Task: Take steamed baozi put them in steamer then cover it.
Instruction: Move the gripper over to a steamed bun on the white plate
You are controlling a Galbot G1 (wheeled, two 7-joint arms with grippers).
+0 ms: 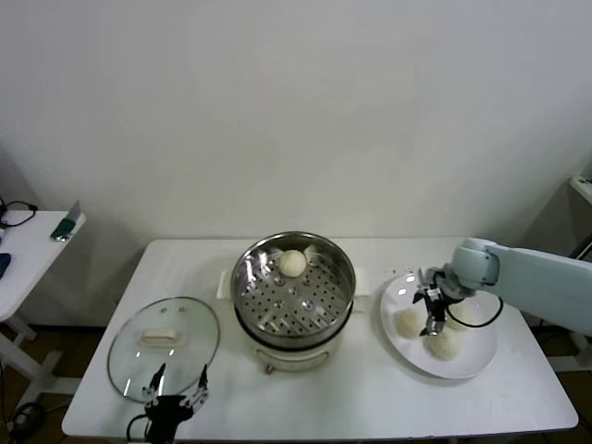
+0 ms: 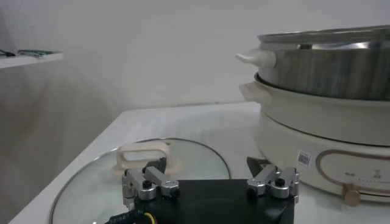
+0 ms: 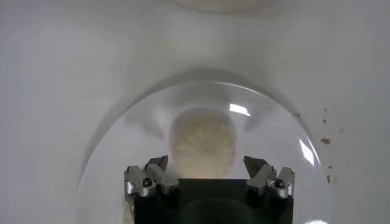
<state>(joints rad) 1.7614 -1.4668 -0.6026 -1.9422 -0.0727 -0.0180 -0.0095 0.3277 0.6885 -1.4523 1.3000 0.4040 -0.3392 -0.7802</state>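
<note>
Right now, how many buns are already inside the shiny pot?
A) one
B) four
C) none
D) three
A: the head view shows a single bun lying on the perforated tray of the steamer, near its far edge, while the other buns remain on the white plate to the robot's right.

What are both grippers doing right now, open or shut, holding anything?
Left gripper: open, empty, by the cover.
Right gripper: open, empty, over a baozi on the plate.
</note>
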